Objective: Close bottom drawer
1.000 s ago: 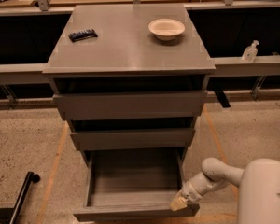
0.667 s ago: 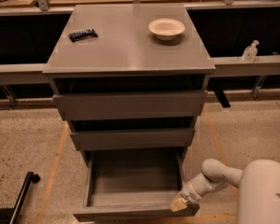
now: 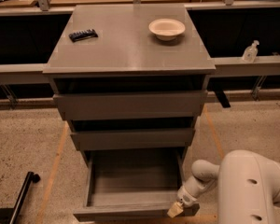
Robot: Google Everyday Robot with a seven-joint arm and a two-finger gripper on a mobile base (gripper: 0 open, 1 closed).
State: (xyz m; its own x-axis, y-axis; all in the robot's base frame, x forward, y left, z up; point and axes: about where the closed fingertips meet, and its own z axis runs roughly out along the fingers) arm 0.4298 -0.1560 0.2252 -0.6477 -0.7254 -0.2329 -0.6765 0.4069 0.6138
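The bottom drawer of the grey cabinet is pulled far out, its shallow grey box empty. Its plain front runs along the bottom of the camera view. The two drawers above, the top one and the middle one, stand slightly out. My gripper reaches in from the lower right on a white arm and sits at the right end of the bottom drawer's front, touching it.
A white bowl and a small black object lie on the cabinet top. A spray bottle stands on a ledge at right. A black pole lies on the speckled floor at lower left.
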